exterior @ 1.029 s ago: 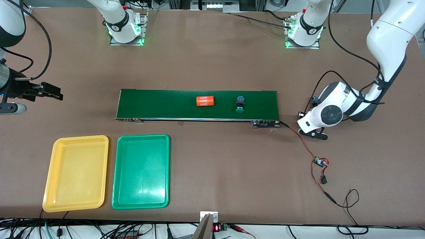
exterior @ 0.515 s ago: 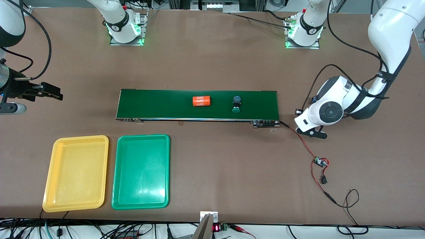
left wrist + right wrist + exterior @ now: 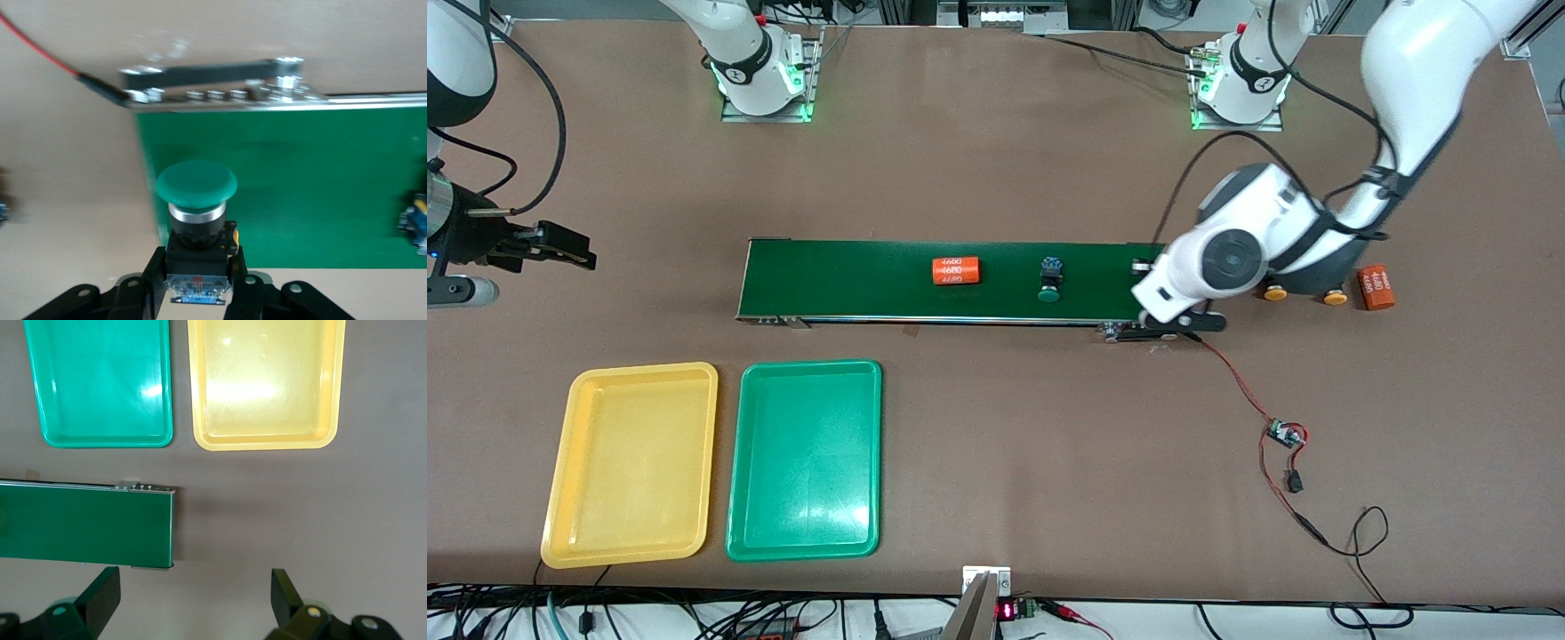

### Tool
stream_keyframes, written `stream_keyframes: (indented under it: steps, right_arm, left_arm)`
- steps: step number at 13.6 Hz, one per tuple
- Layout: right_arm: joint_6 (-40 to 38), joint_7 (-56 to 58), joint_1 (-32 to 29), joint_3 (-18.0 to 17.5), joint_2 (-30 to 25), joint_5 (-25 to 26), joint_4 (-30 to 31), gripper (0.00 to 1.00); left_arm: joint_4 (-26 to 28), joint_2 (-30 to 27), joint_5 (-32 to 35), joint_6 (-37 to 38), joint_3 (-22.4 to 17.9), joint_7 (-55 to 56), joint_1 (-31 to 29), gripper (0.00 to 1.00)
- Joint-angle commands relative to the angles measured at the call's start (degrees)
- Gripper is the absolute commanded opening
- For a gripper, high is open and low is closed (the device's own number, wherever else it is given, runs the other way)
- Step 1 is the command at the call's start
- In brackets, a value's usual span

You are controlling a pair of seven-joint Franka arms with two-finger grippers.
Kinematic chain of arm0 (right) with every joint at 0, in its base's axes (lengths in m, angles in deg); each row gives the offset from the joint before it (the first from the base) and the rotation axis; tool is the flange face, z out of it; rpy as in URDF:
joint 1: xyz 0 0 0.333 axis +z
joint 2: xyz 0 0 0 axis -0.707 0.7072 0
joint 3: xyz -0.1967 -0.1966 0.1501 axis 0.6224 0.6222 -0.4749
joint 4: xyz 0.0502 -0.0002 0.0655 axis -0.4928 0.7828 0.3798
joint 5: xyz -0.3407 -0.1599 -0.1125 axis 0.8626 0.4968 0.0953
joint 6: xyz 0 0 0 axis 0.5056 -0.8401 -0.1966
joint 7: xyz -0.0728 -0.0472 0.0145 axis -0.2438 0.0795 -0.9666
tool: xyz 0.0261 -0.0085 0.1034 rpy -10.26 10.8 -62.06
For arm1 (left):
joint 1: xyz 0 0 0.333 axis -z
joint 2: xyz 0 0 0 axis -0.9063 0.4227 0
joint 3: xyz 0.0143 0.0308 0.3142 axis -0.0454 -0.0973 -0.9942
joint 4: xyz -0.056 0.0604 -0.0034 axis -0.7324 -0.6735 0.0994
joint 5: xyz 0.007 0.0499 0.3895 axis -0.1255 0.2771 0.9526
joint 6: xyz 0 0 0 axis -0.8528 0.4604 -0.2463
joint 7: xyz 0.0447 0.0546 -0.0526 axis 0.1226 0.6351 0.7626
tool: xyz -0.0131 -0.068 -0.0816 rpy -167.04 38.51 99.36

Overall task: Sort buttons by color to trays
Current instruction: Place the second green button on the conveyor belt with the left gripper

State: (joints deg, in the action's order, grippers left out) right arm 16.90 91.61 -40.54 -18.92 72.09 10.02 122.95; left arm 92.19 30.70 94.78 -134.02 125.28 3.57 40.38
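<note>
My left gripper (image 3: 1181,324) is shut on a green-capped button (image 3: 197,183), held between its fingers (image 3: 155,270) over the end of the dark-green belt (image 3: 871,280) toward the left arm's end. A second green-capped button (image 3: 1050,280) lies on the belt. Two yellow-orange-capped buttons (image 3: 1274,292) (image 3: 1335,299) lie on the table off that belt end. The yellow tray (image 3: 631,369) and green tray (image 3: 809,364) lie side by side, nearer the front camera than the belt, with nothing in them. My right gripper (image 3: 560,246) is open and waits over the table at the right arm's end.
An orange "4680" cylinder (image 3: 956,270) lies on the belt; another (image 3: 1376,287) lies on the table beside the yellow-orange buttons. A red wire with a small circuit board (image 3: 1283,434) runs from the belt's end toward the front edge. The right wrist view shows both trays' rims (image 3: 100,443) (image 3: 267,445).
My left arm has swung from beside the belt's end to over it, uncovering two yellow-orange buttons and a cylinder. The belt's cylinder and green button have shifted toward the right arm's end.
</note>
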Motion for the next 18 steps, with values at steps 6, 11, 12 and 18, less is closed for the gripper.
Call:
stream_keyframes:
  steps: [6, 11, 12, 18]
  right_arm:
    - [2.64, 0.14, -0.14, -0.49, 0.90, -0.39, -0.46, 1.00]
    - [5.02, -0.13, 0.30, -0.67, 2.04, -0.74, -0.46, 1.00]
    - [5.29, -0.13, 0.30, -0.75, 2.04, -0.74, -0.37, 1.00]
    - [8.88, 0.31, 2.66, -0.93, 3.62, -0.74, -0.37, 1.00]
  left_arm:
    - [-0.11, 1.28, -0.02, -3.52, -0.52, 5.16, 1.95, 1.00]
    - [-12.73, -0.74, 0.59, 13.57, -0.51, -1.94, 1.07, 1.00]
    - [-15.30, -0.74, 0.68, 17.02, -0.86, -3.36, 0.72, 1.00]
    - [-15.24, -2.93, 4.20, 19.43, -3.58, -20.12, -8.51, 1.00]
